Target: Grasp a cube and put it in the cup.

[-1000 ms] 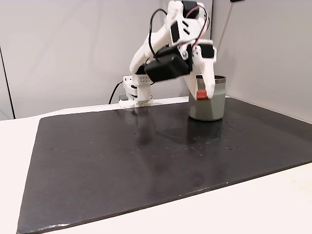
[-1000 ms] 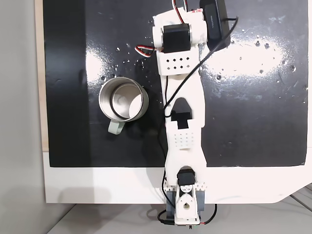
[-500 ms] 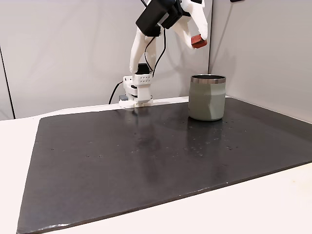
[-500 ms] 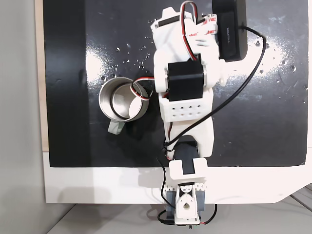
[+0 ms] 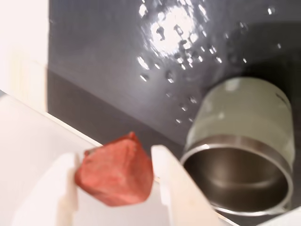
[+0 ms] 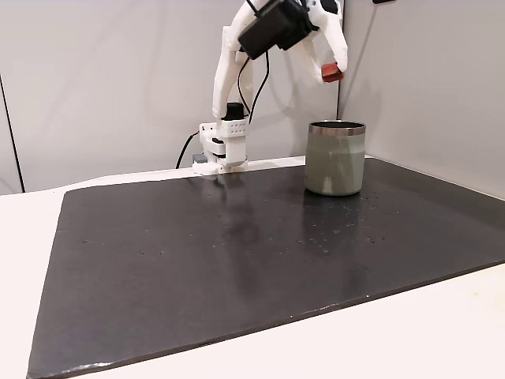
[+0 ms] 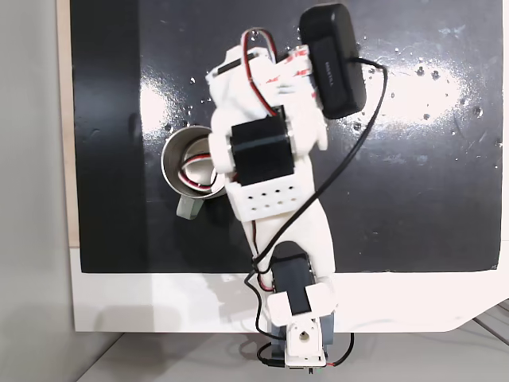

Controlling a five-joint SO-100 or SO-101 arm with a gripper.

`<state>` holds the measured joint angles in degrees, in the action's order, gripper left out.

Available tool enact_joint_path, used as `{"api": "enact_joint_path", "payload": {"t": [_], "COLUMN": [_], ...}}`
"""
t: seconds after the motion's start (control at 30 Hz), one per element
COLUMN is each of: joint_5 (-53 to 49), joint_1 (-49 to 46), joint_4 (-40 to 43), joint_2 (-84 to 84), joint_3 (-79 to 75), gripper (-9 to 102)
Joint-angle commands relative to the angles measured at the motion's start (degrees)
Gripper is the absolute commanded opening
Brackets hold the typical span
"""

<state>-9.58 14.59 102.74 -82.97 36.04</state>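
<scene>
Hand (image 5: 115, 176) grips cube (image 5: 115, 175); cup (image 7: 176, 159) half hidden under arm.

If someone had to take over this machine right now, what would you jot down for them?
End effector: shut on the cube, raised high above the mat.
Cup: upright on the mat, open. In the wrist view its mouth lies down and to the right of the cube.
Done: cube picked up and lifted above rim height.
Left: bring the cube over the cup's mouth, probably lower a little, then open and let it drop in.
</scene>
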Motion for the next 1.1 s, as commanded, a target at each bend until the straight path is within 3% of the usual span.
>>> {"api": "enact_joint_path", "payload": {"t": [0.0, 0.4, 0.8, 0.97, 1.07], "joint_5": [0.09, -0.70, -0.53, 0.18, 0.26], "joint_1": [4.48, 16.26, 17.23, 17.31, 17.31], "joint_4": [0.44, 0.53, 0.53, 0.53, 0.53], "joint_2": [-5.45, -13.54, -14.59, -14.94, -14.94], "joint_3": [4.31, 23.55, 28.39, 28.21, 27.86], "gripper": [7, 6, 6, 22, 24]}}
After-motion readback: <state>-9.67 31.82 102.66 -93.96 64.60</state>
